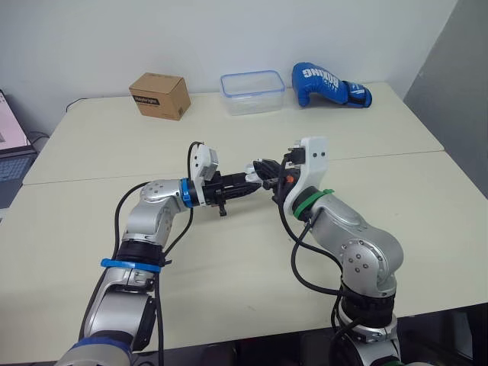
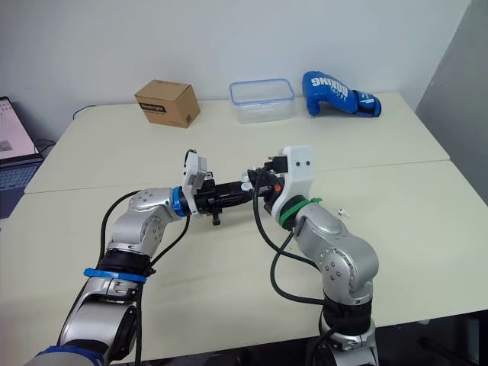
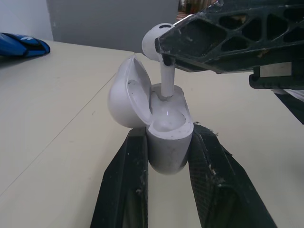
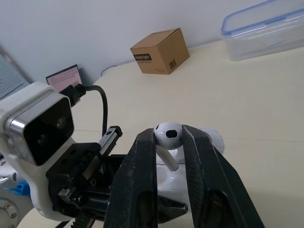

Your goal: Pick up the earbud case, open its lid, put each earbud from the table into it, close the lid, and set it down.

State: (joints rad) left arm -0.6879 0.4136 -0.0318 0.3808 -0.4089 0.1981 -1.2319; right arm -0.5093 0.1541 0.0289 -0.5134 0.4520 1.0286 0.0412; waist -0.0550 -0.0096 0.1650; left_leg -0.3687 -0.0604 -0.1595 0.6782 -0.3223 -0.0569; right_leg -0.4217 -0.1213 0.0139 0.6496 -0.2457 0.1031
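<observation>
Right tool (image 4: pixel 168 132): clenched on the head of an earbud (image 3: pixel 154 40), stem pointing away from the fingers.

Left tool (image 3: pixel 169 137): clamped on the body of the case (image 3: pixel 166 154), one finger on each side. The lid (image 3: pixel 124 97) is swung open and stands upright beside the opening.

The two tools meet tip to tip, held off the desk (image 1: pixel 229 282). The stem tip is at or just inside the case well on the side away from the lid. The earbud is not yet seated, and its head sits above the rim.

Step in hand, by my reading: seating an earbud in the open case.

A small white speck (image 2: pixel 343 213) lies on the desk just beyond the right arm. It may be the second earbud, but it is too small to tell.

Next move calls for:
- pushing the stem straight along the well axis
- letting go only once the head sits down in the case
- drawing the right tool back the way it points

Clearance:
- The lid is just beside the earbud head, so that side is tight. Any sideways drift risks knocking the lid or cocking the stem.
- There is bare desk beneath and around both tools.
- Box (image 1: pixel 160 95), tub (image 1: pixel 252 92) and glove (image 1: pixel 329 84) sit well apart, along the desk's far edge beyond the tools.
</observation>
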